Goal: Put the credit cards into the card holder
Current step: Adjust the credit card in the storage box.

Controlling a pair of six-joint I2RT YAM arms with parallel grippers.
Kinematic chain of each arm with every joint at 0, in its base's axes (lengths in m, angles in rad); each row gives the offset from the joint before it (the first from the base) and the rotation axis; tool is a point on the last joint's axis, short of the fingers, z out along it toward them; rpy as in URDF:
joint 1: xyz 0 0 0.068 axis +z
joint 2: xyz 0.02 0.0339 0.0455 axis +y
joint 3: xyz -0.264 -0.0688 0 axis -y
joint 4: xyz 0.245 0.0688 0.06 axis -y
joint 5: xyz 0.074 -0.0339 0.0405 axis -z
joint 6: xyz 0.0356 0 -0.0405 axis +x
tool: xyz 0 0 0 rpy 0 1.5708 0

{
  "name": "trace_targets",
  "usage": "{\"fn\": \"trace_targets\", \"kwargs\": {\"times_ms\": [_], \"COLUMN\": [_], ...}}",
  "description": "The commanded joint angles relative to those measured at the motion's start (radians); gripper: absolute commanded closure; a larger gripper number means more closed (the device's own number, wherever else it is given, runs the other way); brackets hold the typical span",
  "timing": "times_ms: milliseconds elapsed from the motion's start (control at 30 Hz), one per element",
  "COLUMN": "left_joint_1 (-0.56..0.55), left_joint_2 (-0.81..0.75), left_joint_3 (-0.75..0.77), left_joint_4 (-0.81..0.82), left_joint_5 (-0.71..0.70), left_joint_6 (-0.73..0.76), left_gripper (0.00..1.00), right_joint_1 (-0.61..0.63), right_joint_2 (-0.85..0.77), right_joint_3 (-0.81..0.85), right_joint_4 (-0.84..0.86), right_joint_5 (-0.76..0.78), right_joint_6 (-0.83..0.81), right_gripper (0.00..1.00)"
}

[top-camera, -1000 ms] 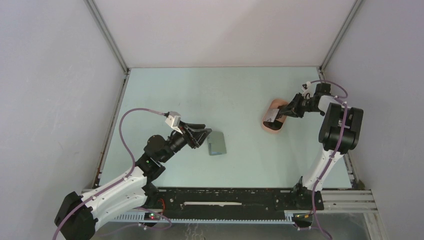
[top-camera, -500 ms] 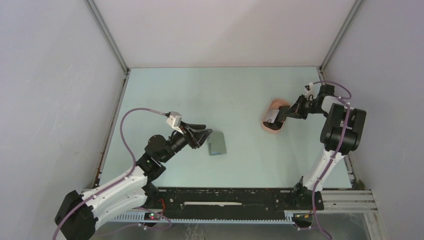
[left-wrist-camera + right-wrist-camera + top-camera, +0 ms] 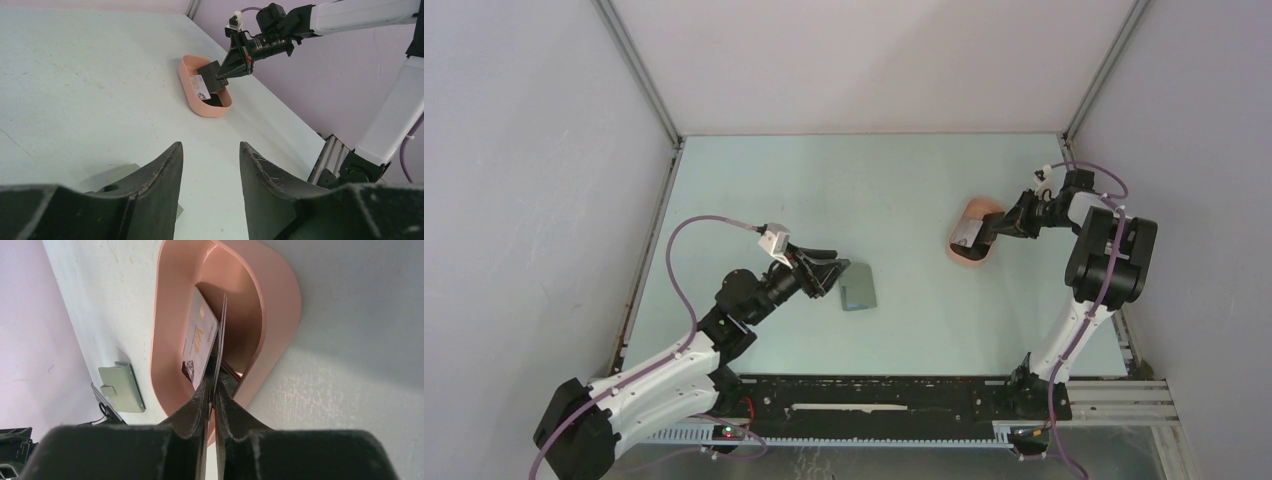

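A salmon-pink oval tray (image 3: 964,252) sits at mid right. My right gripper (image 3: 986,232) reaches into it and is shut on a thin credit card, seen edge-on in the right wrist view (image 3: 220,330). A second, light card with print (image 3: 199,342) leans in the tray (image 3: 285,300) beside the held one. In the left wrist view the held card (image 3: 212,73) looks dark. The grey-green card holder (image 3: 858,289) lies closed on the table. My left gripper (image 3: 837,271) hovers at its left edge, open and empty (image 3: 210,147). The holder's corner (image 3: 125,172) shows under the left finger.
The pale green table (image 3: 864,190) is walled on three sides, with metal rails along the left and right edges. A black rail with both arm bases (image 3: 874,395) runs along the near edge. The card holder also shows in the right wrist view (image 3: 121,388).
My right wrist has shifted slightly right while its fingers stay in the tray on the card. The left arm has barely moved.
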Motion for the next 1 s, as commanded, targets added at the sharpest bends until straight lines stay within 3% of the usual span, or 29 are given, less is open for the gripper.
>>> {"fn": "trace_targets", "kwargs": {"times_ms": [0, 700, 967], "left_joint_1": [-0.006, -0.005, -0.006], "left_joint_2": [-0.006, -0.006, 0.001], "left_joint_3": [-0.010, -0.003, 0.003], "left_joint_4": [0.051, 0.051, 0.051], "left_joint_5": [0.004, 0.005, 0.010], "left_joint_6": [0.002, 0.004, 0.006], "left_gripper": [0.49, 0.49, 0.49], "right_joint_1": [-0.013, -0.027, -0.035], "right_joint_2": [-0.019, -0.019, -0.041], "right_joint_3": [0.031, 0.030, 0.031], "right_joint_4": [-0.004, -0.010, -0.011], "right_joint_5": [-0.032, -0.031, -0.017], "right_joint_6": [-0.009, -0.004, -0.010], "right_gripper": [0.85, 0.84, 0.94]}}
